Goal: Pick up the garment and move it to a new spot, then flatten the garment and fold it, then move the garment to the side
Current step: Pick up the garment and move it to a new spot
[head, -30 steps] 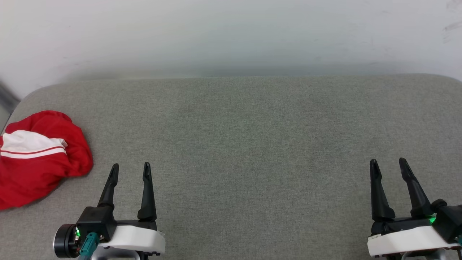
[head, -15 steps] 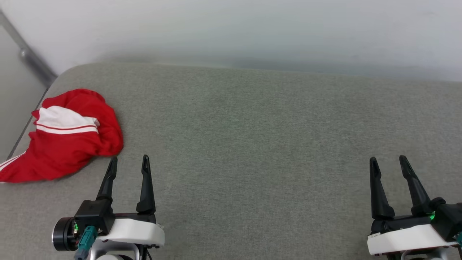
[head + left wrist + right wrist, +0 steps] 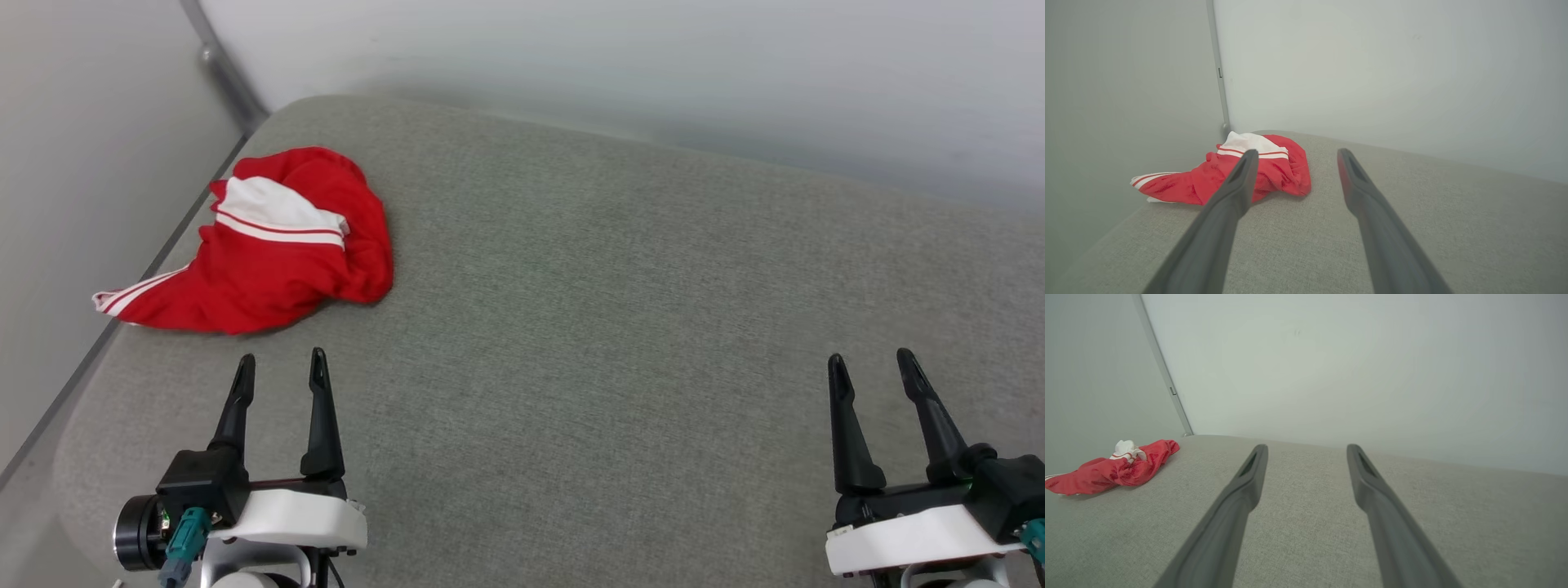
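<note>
The garment [image 3: 269, 245] lies crumpled at the grey worktop's [image 3: 612, 327] far-left corner, perhaps overhanging; pale walls [image 3: 571, 49] behind; left pincer [image 3: 281, 357] and right pincer [image 3: 869, 357] spread, empty.

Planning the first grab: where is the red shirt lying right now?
In the head view the crumpled red-and-white shirt lies near the grey cushion's far-left corner, just beyond the open left end effector and apart from it.

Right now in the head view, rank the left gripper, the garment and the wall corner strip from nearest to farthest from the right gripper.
1. Left gripper, at lower left.
2. Garment, beyond it, crumpled at far left.
3. Wall corner strip, behind the garment.
</note>
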You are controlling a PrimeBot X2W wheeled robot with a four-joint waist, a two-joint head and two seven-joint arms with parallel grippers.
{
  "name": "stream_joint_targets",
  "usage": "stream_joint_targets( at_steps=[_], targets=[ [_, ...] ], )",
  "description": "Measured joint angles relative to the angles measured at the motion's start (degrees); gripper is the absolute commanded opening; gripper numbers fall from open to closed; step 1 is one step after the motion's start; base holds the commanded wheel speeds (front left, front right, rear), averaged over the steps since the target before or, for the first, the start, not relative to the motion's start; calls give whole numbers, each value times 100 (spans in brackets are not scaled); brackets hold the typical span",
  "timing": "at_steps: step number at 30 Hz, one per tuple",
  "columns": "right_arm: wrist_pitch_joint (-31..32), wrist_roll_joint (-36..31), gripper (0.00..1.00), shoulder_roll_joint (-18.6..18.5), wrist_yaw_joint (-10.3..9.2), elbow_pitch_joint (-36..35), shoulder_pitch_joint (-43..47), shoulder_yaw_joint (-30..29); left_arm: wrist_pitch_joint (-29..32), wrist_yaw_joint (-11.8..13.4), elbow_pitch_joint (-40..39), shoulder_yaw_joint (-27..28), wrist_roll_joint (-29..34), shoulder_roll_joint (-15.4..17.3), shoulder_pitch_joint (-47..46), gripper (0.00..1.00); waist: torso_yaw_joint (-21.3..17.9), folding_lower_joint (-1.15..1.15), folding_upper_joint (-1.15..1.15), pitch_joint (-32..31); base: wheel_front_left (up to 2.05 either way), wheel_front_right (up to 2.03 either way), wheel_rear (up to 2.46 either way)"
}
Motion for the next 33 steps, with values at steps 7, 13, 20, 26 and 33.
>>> stream_joint_targets(
  at_steps=[7,13,20,26,33],
  targets=[
    [0,-79,100,0,0,14,-22,19,0,67,32,40,-63,1,1,100,482,0,0,26,0,0,0],
    [0,-122,100,0,0,16,-32,42,0,120,25,89,-126,1,2,100,776,0,0,54,0,0,0],
    [0,-211,100,0,0,15,-53,81,0,125,12,196,-238,0,7,100,842,0,0,117,0,0,0],
    [0,-403,100,1,0,-30,-190,-31,0,-78,-76,726,-264,-1,-555,100,747,0,0,322,0,0,0],
    [0,-695,100,1,0,-181,-459,-143,0,-714,-36,1672,-178,102,-1863,100,588,0,0,797,0,0,0]
  ],
)
